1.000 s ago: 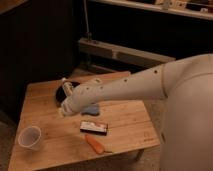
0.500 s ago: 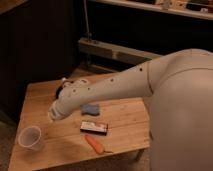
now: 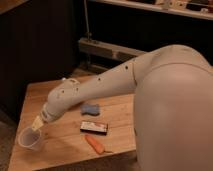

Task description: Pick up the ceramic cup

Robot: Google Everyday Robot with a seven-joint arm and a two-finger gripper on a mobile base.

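Wooden table point(image 3: 67, 146): gripper point(image 3: 37, 123) seemingly touching ceramic cup point(image 3: 30, 140).

I can read no writing anywhere, not even on the dark packet point(image 3: 94, 127) at centre. My gripper point(image 3: 38, 123) hangs lower left, just above the ceramic cup point(image 3: 28, 139).

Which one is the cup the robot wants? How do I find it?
Find the wooden table, then its front left corner. The ceramic cup stands there, with the gripper just above its rim. It is the only white, round, open-topped thing; the blue pad, dark flat packet and orange stick lie farther right.
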